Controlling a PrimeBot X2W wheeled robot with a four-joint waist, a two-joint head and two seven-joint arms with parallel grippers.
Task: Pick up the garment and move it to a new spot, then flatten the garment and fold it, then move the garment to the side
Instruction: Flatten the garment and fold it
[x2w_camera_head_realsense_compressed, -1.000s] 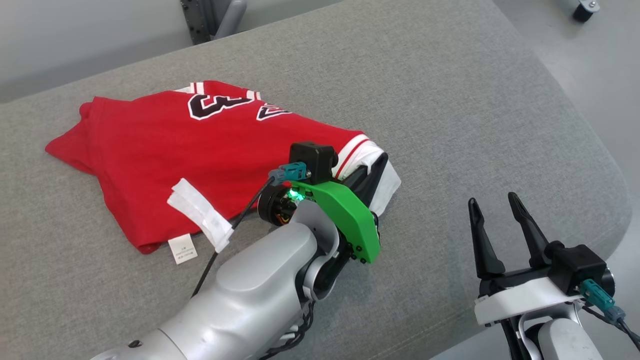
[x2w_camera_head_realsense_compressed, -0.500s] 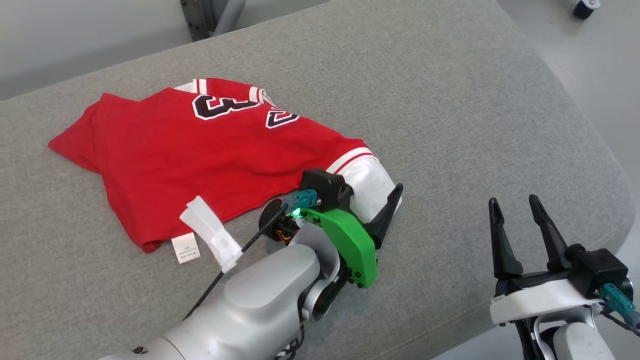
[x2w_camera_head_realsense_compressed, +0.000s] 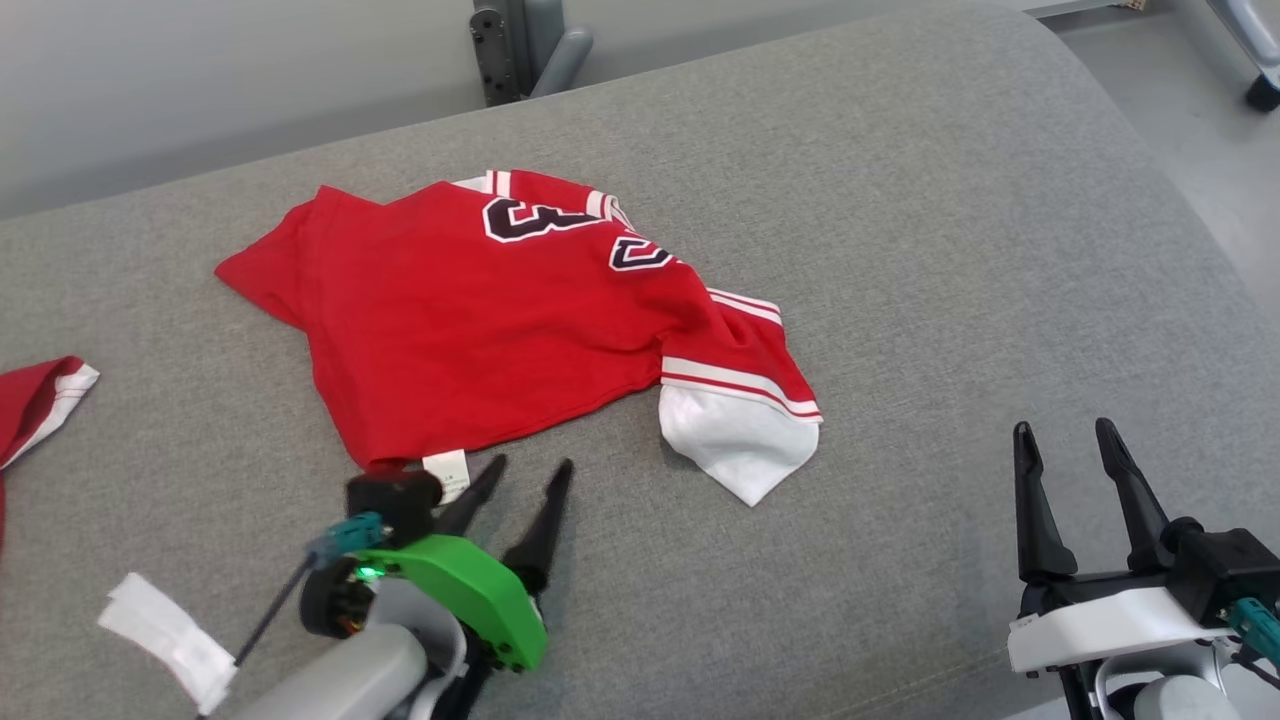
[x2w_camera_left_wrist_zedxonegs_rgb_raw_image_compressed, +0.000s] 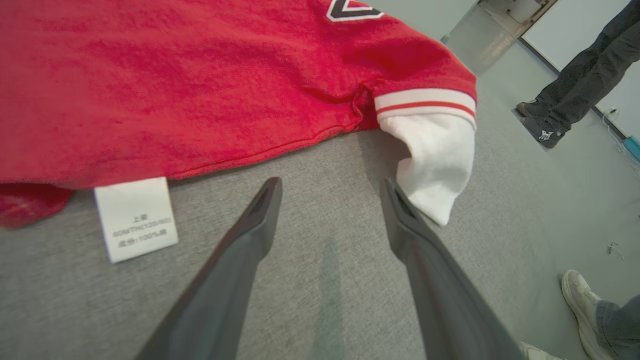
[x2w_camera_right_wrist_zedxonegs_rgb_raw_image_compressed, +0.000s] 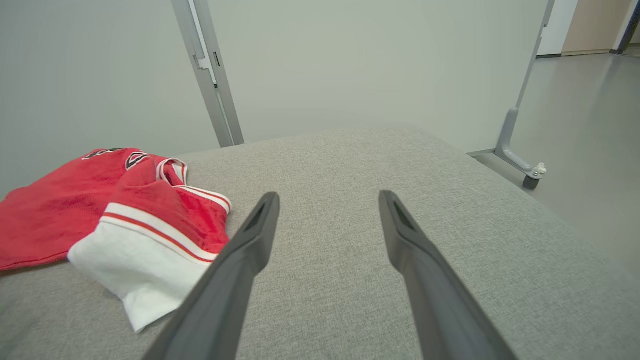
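The garment (x2w_camera_head_realsense_compressed: 480, 320) is lying spread on the grey padded desk (x2w_camera_head_realsense_compressed: 950, 250), just ahead of the left tool (x2w_camera_head_realsense_compressed: 531, 463). Its near hem is running across in front of the fingertips, and its label (x2w_camera_head_realsense_compressed: 447, 468) is lying just beside the left finger. Between the two tools and ahead of the right tool (x2w_camera_head_realsense_compressed: 1062, 427), bare fabric is giving wide room. The rounded edge of the desk is falling away to the right of that tool.

Earlier the left tool was clamping the white sleeve (x2w_camera_head_realsense_compressed: 735, 440). Now it is standing open and empty, drawn back, and the sleeve is lying rumpled. The right tool is also standing open and empty.

The long axis of the garment is running from far left of the left tool to the sleeve, and the tip of the sleeve is pointing toward the near edge.
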